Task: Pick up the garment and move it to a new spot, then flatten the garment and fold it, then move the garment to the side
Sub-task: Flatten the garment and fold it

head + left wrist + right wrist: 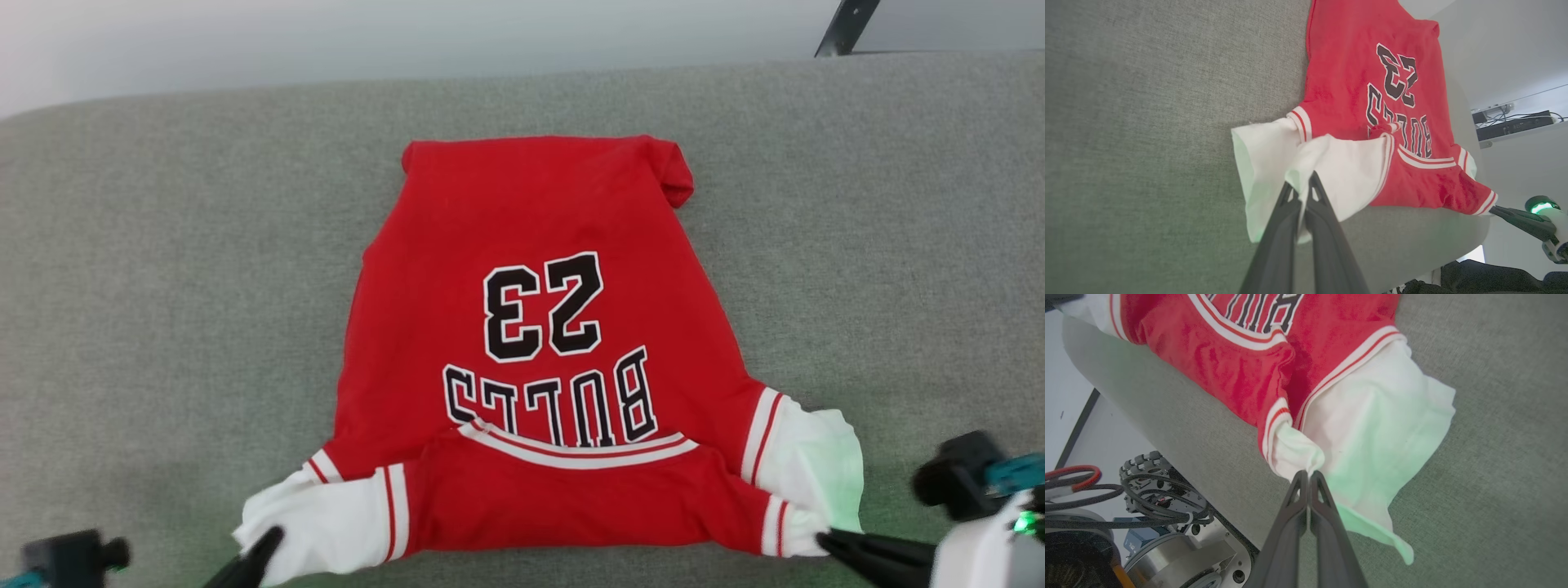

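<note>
Where the grey counter (147,327) comes closest to the robot, the left pincer (265,543) is clamped shut on the white left sleeve (326,523) of the garment (522,229), a fold of cloth nipped between its dark fingers (1290,204). At the near right, the right pincer (824,539) is likewise closed, pinching a small bunch of the white right sleeve (808,474) at its tips. Both pincers point up toward the shirt from the near edge.

Between them, a red strip along the near edge is turned over onto the chest, and its striped collar trim (571,451) covers the foot of the black lettering (555,396). Beyond that the number 23 (543,306) reads upside down. The garment lies mid-counter, narrowing to its far hem, whose right corner (673,171) is rolled under. Bare grey counter runs on past it to a dark strut (845,24).
</note>
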Robot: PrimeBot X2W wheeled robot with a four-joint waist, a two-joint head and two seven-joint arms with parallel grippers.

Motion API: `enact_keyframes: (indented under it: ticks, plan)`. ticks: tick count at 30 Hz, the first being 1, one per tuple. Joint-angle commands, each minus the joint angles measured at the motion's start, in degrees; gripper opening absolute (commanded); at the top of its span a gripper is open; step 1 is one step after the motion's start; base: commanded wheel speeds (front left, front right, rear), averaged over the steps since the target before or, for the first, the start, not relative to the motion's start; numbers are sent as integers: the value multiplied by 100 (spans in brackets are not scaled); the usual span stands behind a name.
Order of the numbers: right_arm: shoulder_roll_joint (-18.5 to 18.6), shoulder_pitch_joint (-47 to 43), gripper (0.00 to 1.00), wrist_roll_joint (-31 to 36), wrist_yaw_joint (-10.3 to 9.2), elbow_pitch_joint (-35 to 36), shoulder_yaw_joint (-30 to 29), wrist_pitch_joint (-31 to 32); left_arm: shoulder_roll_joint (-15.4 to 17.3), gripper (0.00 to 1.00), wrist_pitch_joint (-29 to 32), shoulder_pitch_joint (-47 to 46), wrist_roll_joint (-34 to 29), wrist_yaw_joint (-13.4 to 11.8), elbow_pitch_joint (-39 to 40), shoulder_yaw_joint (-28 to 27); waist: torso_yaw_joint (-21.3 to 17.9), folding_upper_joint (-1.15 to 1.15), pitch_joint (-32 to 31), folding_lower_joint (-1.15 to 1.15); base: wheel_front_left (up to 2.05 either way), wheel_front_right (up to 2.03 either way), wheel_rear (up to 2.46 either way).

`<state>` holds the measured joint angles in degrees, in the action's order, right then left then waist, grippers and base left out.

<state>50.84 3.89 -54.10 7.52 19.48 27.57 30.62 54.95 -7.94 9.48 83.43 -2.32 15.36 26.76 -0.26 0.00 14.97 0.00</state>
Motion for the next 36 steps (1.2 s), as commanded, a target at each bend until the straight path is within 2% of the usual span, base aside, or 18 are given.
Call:
enact_keyframes:
  ticks: [1, 7, 12, 20, 21, 22, 23, 24, 25, 30, 36]
  plan:
    - [-196, 66, 0, 293, -7, -104, 60, 103, -206, 0, 67, -237, -123, -59, -155, 122, -43, 0, 80, 0, 0, 0, 0]
    - [-609, 285, 0, 917, -7, -453, 290, 179, -492, 0, 363, -707, -586, -301, -650, 534, -23, 0, 249, 0, 0, 0, 0]
    - [-719, 456, 0, 1132, -7, -745, 464, 131, -651, 0, 518, -1012, -963, -462, -1071, 799, 0, 0, 356, 0, 0, 0, 0]
    - [-796, 669, 0, 1322, -8, -1109, 738, -29, -970, 0, 547, -1310, -1094, -403, -1504, 932, 2, 0, 411, 0, 0, 0, 0]
    - [-813, 702, 16, 1312, -8, -1128, 750, -69, -980, 0, 543, -1326, -1093, -386, -1533, 937, -1, 0, 408, 0, 0, 0, 0]
    - [-835, 732, 40, 1283, -8, -1130, 749, -126, -989, 0, 540, -1338, -1096, -384, -1559, 941, -5, 0, 401, 0, 0, 0, 0]
    - [-835, 732, 40, 1283, -8, -1130, 749, -126, -989, 0, 540, -1338, -1096, -384, -1559, 941, -5, 0, 401, 0, 0, 0, 0]
    - [-848, 753, 79, 1251, -8, -1128, 729, -181, -997, 0, 540, -1342, -1100, -382, -1577, 944, -9, 0, 388, 0, 0, 0, 0]
    - [-857, 753, 100, 1183, -8, -1107, 702, -217, -1001, 0, 530, -1345, -1107, -383, -1588, 944, -12, 0, 373, 0, 0, 0, 0]
    - [-714, 854, 100, 715, -8, -822, 389, -150, -1004, 0, 497, -1290, -1123, -389, -1537, 950, -31, 0, 283, 0, 0, 0, 0]
    - [-287, 1277, 100, 190, -7, -358, -171, 359, -994, 0, 513, -1367, -1207, -418, -1335, 979, 57, 0, 291, 0, 0, 0, 0]
